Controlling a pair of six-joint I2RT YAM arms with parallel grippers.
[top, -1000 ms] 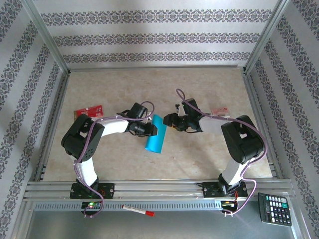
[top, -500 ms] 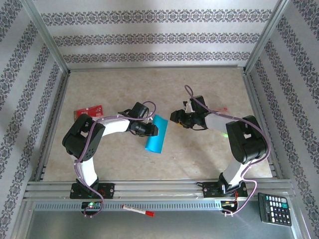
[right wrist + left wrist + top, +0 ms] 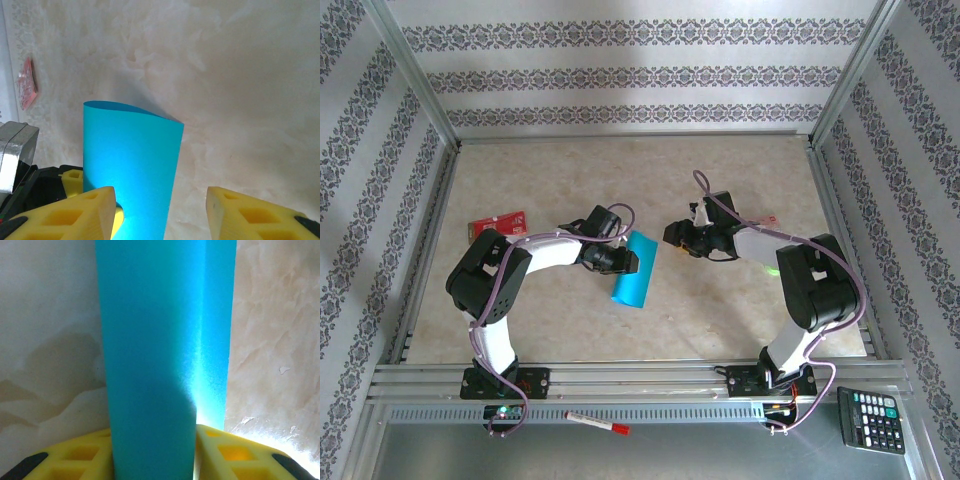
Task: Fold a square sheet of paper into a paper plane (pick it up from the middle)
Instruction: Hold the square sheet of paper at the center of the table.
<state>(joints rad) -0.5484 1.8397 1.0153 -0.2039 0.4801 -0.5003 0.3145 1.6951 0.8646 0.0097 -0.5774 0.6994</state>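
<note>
The square sheet of paper [image 3: 632,272] is teal-blue and bent over on itself into a tall narrow band, its lower end near the table. My left gripper [image 3: 623,261] is shut on it. In the left wrist view the sheet of paper [image 3: 160,340] runs up between the yellow fingers [image 3: 75,457] of the left gripper [image 3: 152,442]. My right gripper [image 3: 672,236] hangs just right of the sheet, apart from it. In the right wrist view the right gripper [image 3: 159,196] is open and holds nothing, and the paper [image 3: 131,155] stands ahead on the left. A paper plane is out of view.
A red-and-white card [image 3: 498,223] lies at the left of the table. A pink packet [image 3: 762,222] lies behind the right arm and also appears as the packet [image 3: 27,82]. A calculator [image 3: 870,418] and a red pen [image 3: 598,423] rest beyond the near rail.
My right gripper has drawn back to the right, away from the paper. The left gripper and the sheet have stayed almost in place.
</note>
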